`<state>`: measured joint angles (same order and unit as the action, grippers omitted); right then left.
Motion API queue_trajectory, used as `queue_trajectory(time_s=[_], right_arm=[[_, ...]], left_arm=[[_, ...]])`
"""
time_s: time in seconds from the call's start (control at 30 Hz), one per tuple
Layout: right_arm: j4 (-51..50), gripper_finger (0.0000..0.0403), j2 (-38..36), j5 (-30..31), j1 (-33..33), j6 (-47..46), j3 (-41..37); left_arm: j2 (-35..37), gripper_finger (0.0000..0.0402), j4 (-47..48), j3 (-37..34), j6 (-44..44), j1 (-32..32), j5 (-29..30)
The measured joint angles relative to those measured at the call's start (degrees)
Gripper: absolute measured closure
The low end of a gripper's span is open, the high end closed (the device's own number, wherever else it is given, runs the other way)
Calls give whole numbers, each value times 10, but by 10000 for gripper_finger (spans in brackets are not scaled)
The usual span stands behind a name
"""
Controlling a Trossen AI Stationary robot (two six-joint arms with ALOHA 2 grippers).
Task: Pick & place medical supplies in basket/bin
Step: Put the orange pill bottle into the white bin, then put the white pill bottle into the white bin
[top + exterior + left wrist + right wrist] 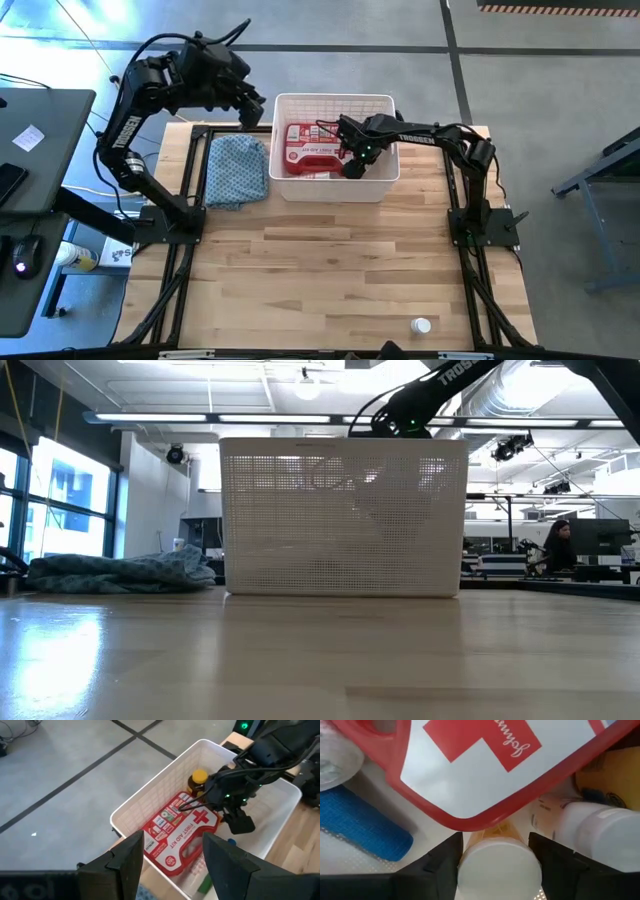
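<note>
The white slotted basket (385, 178) (343, 518) stands at the table's far middle. In it lie the red first-aid case (306, 147) (181, 832) (485, 765), an amber yellow-capped bottle (198, 781), a blue roll (367, 830) and a white bottle (602, 832). My right gripper (352, 166) (495, 870) reaches down into the basket beside the case, shut on a white-capped bottle (499, 867). My left gripper (252, 112) (172, 865) hangs open high over the basket's far left corner, with nothing between its fingers. My right gripper pinches the white-capped bottle between its two fingers, one on each side of the cap (470, 865). The fingers come from above, pointing down. The bottle stands cap up, its amber body (492, 834) reaching toward the first-aid case's edge. Whether its bottom rests on the basket floor is hidden.
A blue patterned cloth (238, 168) (120, 572) lies on the table just left of the basket. A small white bottle (421, 325) stands alone near the table's front edge. A green tube (204, 882) lies in the basket's near part. Bare wood stretches in front of the basket.
</note>
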<state>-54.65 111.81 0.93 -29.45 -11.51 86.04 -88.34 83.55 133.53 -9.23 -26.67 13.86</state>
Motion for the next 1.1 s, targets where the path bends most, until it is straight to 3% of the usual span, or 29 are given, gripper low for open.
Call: queue_trajectory(time_s=[0.2, 0.4, 0.8, 1.1], right_arm=[[-1, 152, 0, 8, -1, 13, 0], [-5, 145, -10, 7, -1, 17, 0], [-6, 143, -111, 9, 0, 8, 0], [59, 143, -196, 0, 18, -28, 1]], left_arm=[[0, 170, 1, 0, 0, 0, 0], [0, 170, 5, 0, 0, 0, 0], [0, 170, 6, 0, -5, 0, -29], [1, 170, 4, 0, -45, 1, -56]])
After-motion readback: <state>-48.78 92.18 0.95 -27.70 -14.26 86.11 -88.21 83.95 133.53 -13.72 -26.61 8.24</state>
